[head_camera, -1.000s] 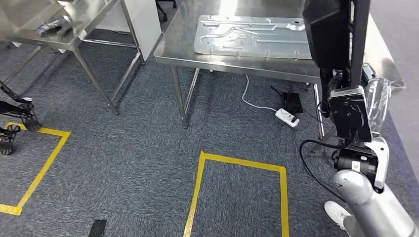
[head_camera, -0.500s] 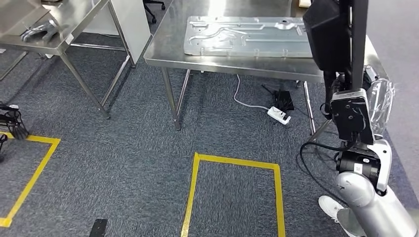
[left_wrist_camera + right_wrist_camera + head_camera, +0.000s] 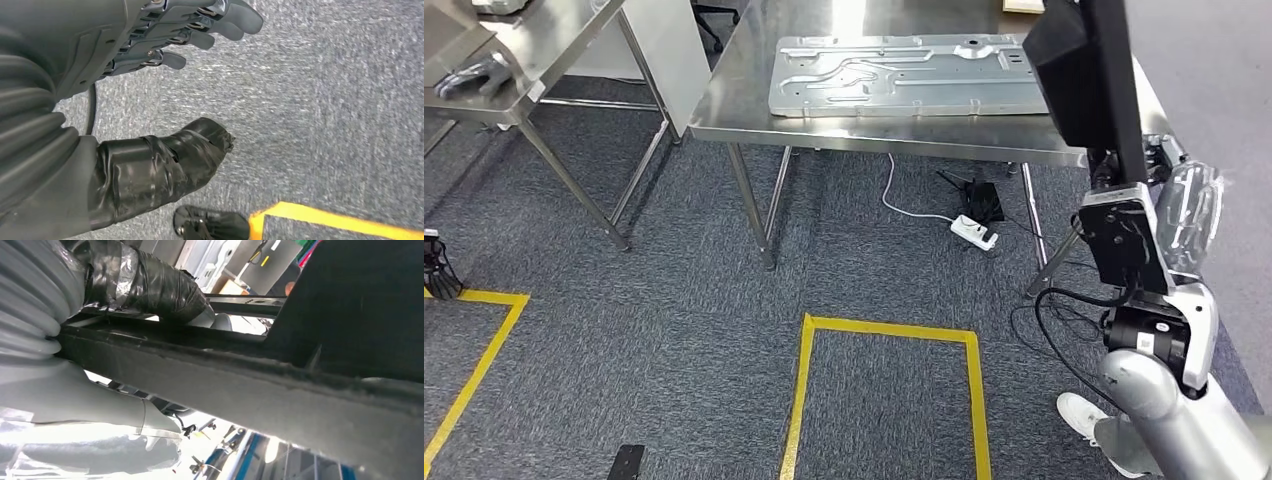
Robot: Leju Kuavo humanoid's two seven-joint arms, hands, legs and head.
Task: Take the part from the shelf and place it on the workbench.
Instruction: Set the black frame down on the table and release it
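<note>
Gripping the black part upright at far right, the right hand keeps it above the workbench, presumably for placing; left hand hangs released, empty.

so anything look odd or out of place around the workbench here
A white power strip and its cable lie loose on the carpet under the workbench, near where the robot walks. The right hand grips the black part; its thumb is wrapped in black tape.

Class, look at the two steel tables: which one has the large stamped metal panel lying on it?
The nearer table, by the raised right hand, carries the panel.
</note>
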